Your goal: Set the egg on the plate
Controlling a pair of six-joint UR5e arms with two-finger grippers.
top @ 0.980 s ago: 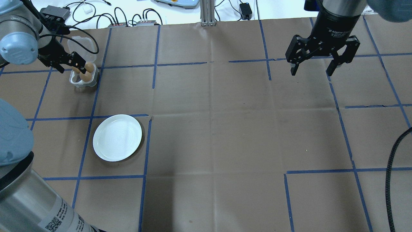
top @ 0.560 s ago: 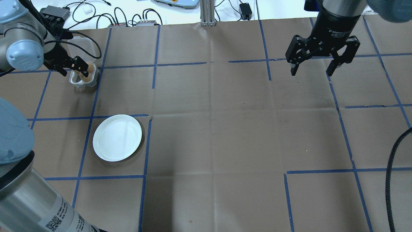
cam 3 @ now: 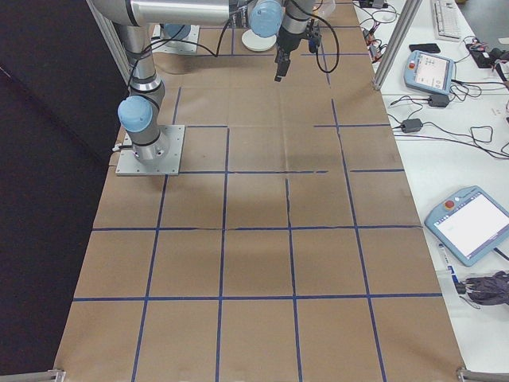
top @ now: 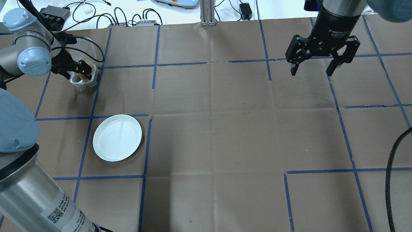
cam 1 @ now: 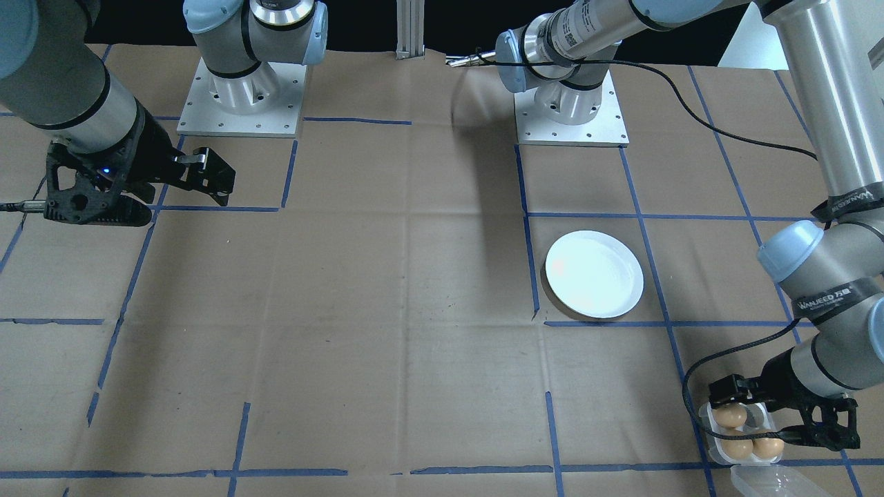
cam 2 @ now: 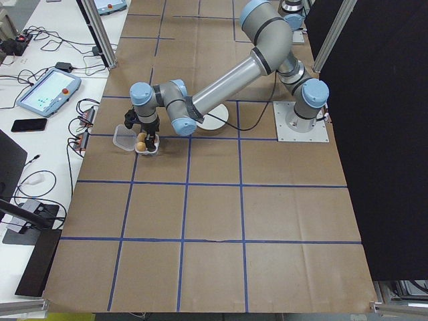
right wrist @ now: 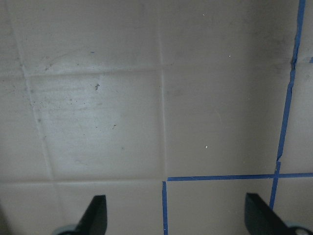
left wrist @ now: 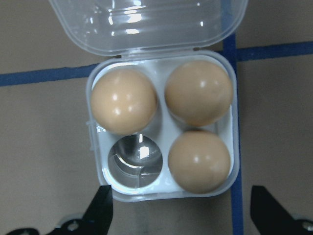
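Left claw [left wrist: 178, 215] spread, pointing down over egg tray [left wrist: 161, 125] | right claw [top: 311, 67] spread, aloft

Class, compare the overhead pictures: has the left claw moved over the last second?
Yes. The left claw has moved down, still over the egg tray, which stayed beside the blue tape line.

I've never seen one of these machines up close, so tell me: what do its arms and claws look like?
Both arms are silver metal tubes joined by pale blue-capped elbows, bolted to square metal base plates. Each ends in a black two-fingered claw: the left claw trails a black cable, the right claw carries small white lettering. A QR sticker marks the left arm.
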